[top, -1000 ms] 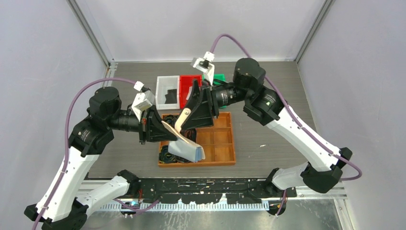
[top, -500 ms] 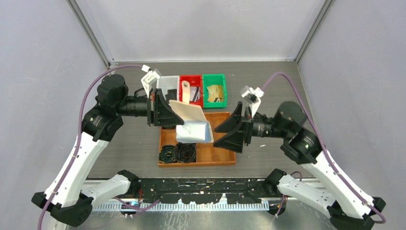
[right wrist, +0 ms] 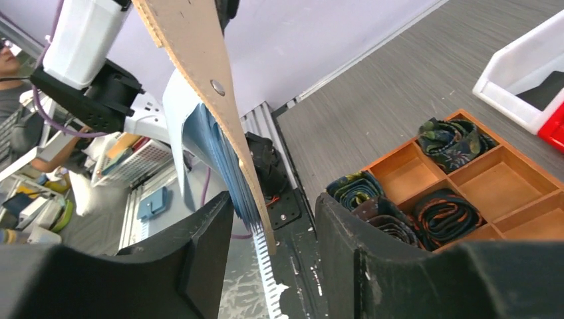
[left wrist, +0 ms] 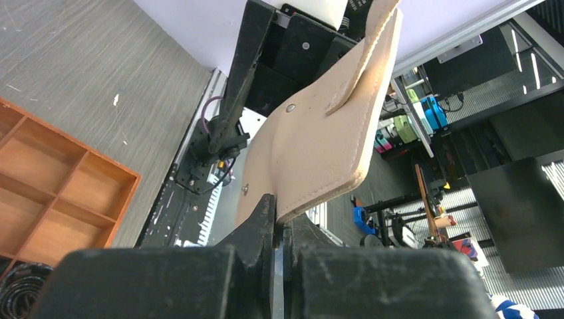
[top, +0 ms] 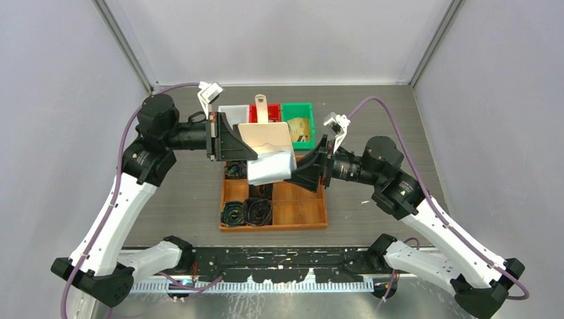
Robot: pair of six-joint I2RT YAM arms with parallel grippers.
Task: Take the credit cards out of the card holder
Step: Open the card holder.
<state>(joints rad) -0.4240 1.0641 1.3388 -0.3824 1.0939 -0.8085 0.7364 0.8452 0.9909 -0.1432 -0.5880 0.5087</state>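
**Jaws at both edges of the card holder, nothing drawn out yet**

Left jaws are pressed together on the tan cover of the card holder (top: 269, 149), pinching its left edge and carrying it in the air. Right jaws stand apart. From the right wrist view the holder's edge runs down into the gap between them, pale blue pockets close to one finger, daylight between the tan cover and the other. No grip there that I can see.

Nearest the arm bases, the wooden tray (top: 274, 228) lies on the surface (top: 399, 133), with coiled belts (top: 247, 211) in its left compartments. Above the tray's far half hangs the holder, clear of it. Its tan flap is turned up, the blue pocket stack (top: 271, 169) is on the near side, and the strap tab (top: 261, 109) points toward the far wall. Beyond sit the white bin (top: 229, 108), red bin (top: 274, 108) and green bin (top: 297, 105) in a row, with something gold in the green one.

Now the key relation: the holder's long side runs near to far, across the line between the arms, with the left jaws at one edge and the right jaws at the other. So the right arm is the free one, right at the pockets. No credit cards show in them from any view, and I cannot tell which way the pocket mouths face. My read: the right jaws must close on a card edge, not the whole stack, then draw it out rightward.
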